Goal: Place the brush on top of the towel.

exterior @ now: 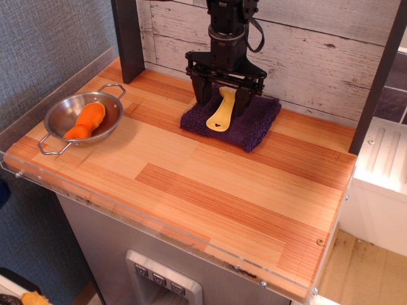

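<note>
The yellow brush (220, 112) lies on the dark purple towel (254, 124) at the back of the wooden counter, its flat handle with the cutout pointing toward the front. My gripper (223, 96) hangs right over the brush's bristle end. Its two black fingers (203, 94) stand spread apart on either side of the brush and do not hold it. The bristles are hidden behind the handle and the gripper.
A steel bowl (63, 114) with an orange carrot-like lump (86, 122) stands at the left of the counter (210, 184). A dark post (127, 38) rises at the back left, a white plank wall (318, 51) runs behind, and a clear lip edges the front.
</note>
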### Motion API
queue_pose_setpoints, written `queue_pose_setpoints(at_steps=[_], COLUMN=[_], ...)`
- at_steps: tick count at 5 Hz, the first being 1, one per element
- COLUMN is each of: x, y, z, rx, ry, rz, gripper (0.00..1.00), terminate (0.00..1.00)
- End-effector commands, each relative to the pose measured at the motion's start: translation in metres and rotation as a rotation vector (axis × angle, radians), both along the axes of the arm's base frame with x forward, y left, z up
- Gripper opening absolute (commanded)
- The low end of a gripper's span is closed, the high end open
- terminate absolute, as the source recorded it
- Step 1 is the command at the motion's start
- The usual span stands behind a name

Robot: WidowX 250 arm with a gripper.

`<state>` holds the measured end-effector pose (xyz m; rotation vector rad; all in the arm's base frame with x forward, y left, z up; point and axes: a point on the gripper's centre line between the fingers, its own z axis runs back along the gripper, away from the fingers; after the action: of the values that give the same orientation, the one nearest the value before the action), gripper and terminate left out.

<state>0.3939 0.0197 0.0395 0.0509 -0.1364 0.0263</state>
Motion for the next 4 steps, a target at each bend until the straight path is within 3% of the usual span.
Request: queue_pose_setpoints(at_steps=[1,2,3,4], x=[-0.030,-0.060,-0.084,-0.093], y=[0.012,0.025,0.032,0.034], z=[0.060,0.061,0.047,0.045], rx=[-0.015,-0.052,-0.052,-0.039], ry=[-0.093,-0.053,0.003,0.007], rz=[-0.034,-0.036,-0.048,-0.073], gripper=[1.00,1.00,1.00,1.00], terminate=[0.00,0.00,0.00,0.00])
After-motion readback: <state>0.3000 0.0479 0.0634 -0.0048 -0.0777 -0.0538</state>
